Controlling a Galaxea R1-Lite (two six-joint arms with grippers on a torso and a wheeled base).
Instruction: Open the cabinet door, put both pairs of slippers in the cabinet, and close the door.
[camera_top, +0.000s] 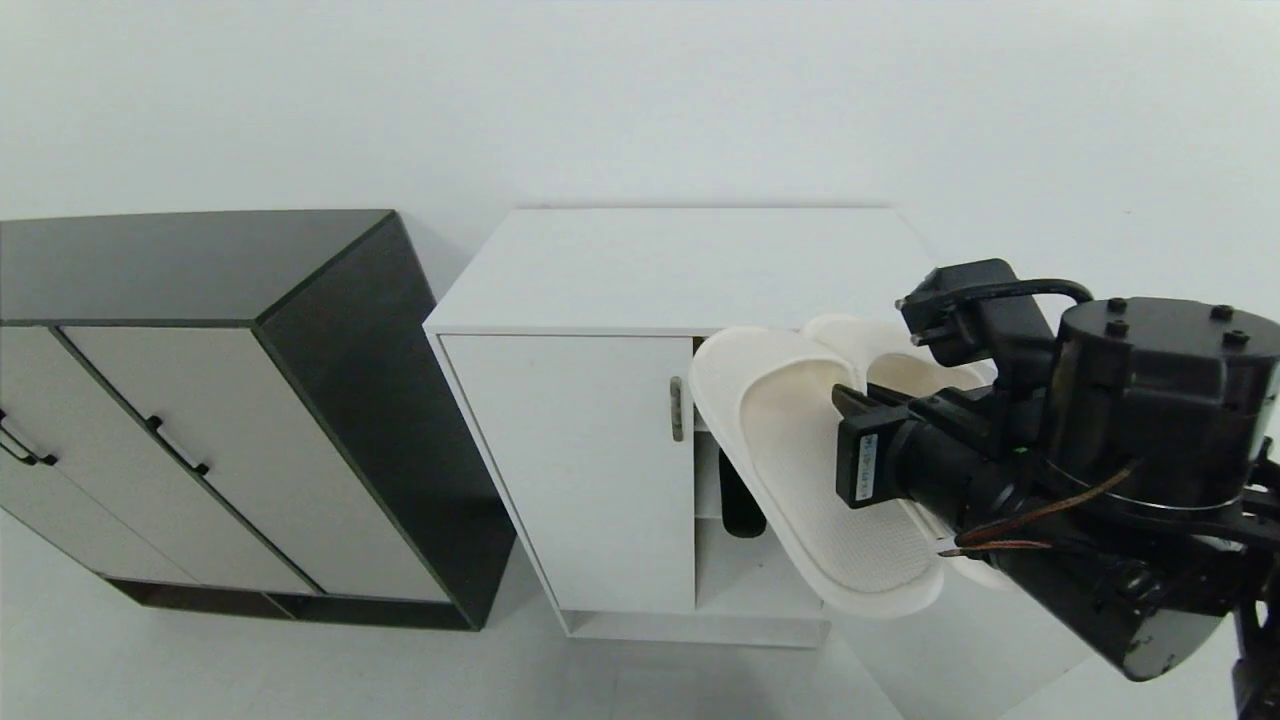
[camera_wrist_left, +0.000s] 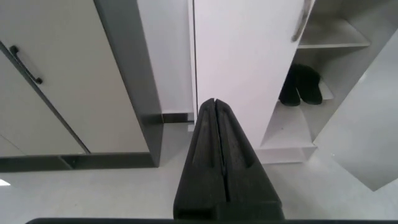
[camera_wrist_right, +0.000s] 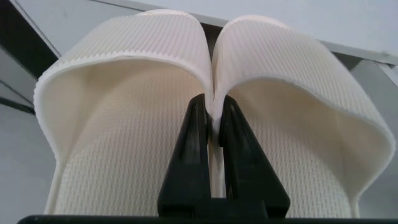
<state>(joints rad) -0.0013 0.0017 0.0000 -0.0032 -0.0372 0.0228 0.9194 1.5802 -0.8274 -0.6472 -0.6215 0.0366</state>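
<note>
The right gripper (camera_wrist_right: 214, 146) is clamped on the white slippers (camera_wrist_right: 130, 118), its two black fingers (camera_wrist_right: 194, 149) pinching the inner edges of both slippers together where they meet (the pair hangs from that one grip, insoles facing the wrist camera). In the head view the right gripper (camera_top: 850, 402) holds the white slippers (camera_top: 800, 480) in the air, in front of the open right half of the white cabinet (camera_top: 660, 265), toes up near its top front edge and heels lower.

The left gripper (camera_wrist_left: 216, 109) has its fingers pressed together with nothing between them; it hangs above the floor (camera_wrist_left: 112, 193), facing the closed door (camera_wrist_left: 239, 56) of the white cabinet.

The closed door (camera_top: 570, 460) covers the left half and carries a slim metal handle (camera_top: 677, 408) at its right edge. The open door (camera_wrist_left: 364, 118) is swung out to the right. Inside, the dark slippers (camera_wrist_left: 306, 86) lie side by side on a shelf (camera_wrist_left: 289, 121), at its left end just behind the closed door's edge.

A black cabinet (camera_top: 380, 400) with grey doors stands just beside the white cabinet's left side
</note>
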